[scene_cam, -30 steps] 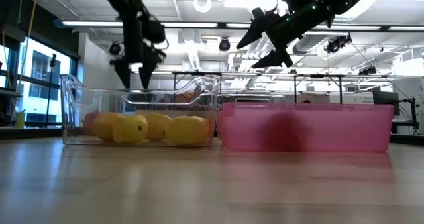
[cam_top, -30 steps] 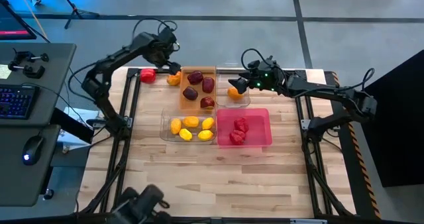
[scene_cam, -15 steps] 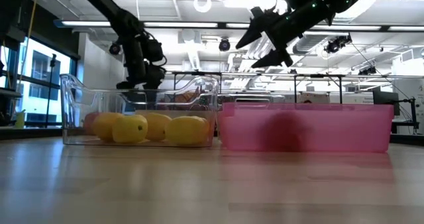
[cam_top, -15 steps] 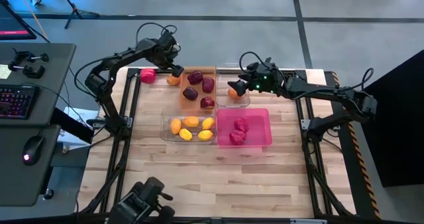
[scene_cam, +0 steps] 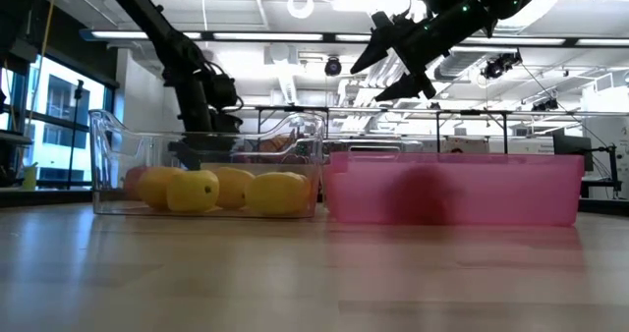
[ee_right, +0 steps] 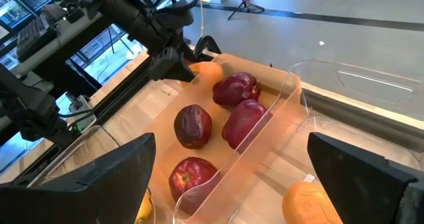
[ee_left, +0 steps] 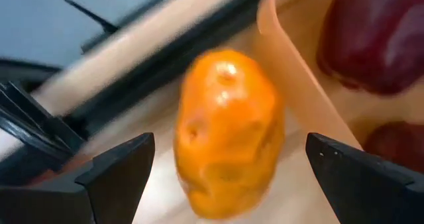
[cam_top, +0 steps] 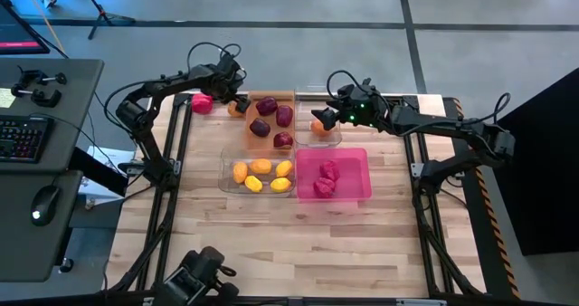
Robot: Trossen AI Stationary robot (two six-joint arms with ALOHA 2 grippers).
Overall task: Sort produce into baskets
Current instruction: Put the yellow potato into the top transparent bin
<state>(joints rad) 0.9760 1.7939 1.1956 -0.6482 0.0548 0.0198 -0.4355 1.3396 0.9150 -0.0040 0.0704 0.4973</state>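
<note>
Orange produce (ee_left: 228, 131) sits between the open left hand (cam_top: 237, 100) fingers

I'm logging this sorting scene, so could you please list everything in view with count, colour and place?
Orange bin: one, far centre, holding four maroon pieces.
Small clear bin: one, right of it, holding one orange piece.
Long clear bin: one, holding five yellow pieces.
Pink bin: one, holding red pieces.
Loose orange piece: one, on the table beside the orange bin.
Loose red piece: one, far left.
Left gripper: open around the loose orange piece.
Right gripper: open above the small clear bin.
</note>
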